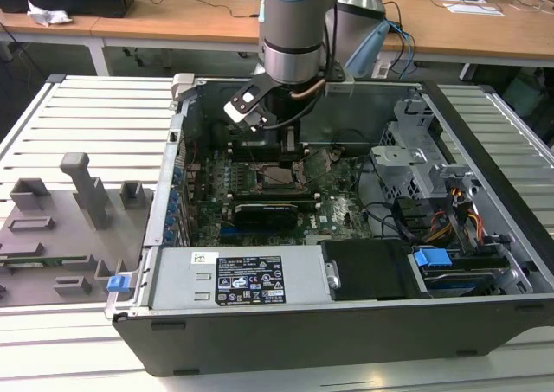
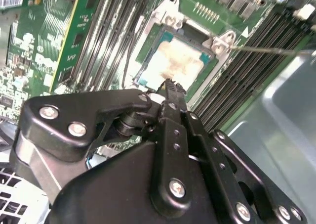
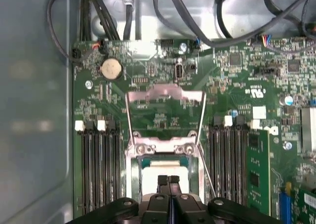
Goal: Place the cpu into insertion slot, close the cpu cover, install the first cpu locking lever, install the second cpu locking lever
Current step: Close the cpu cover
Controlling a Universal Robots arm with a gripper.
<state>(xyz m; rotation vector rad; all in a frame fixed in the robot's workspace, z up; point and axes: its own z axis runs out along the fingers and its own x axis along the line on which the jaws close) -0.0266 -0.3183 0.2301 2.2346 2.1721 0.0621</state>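
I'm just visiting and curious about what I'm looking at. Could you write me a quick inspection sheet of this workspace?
Surface: slatted metal table carrying an open computer case.
Job's things: cpu lies in the insertion slot; cpu cover is tipped open.
Clutter: grey fixture blocks on the table at the exterior view's left.
Grippers: gripper shut, tips at the cpu; contact unclear.
Cables: black cables and coloured wires inside the case.
Surroundings: wooden desks behind.

Open from above, the insertion slot (image 3: 134,177) is flanked by memory slots (image 3: 98,169) and backed by the swung-open cpu cover (image 3: 165,91).
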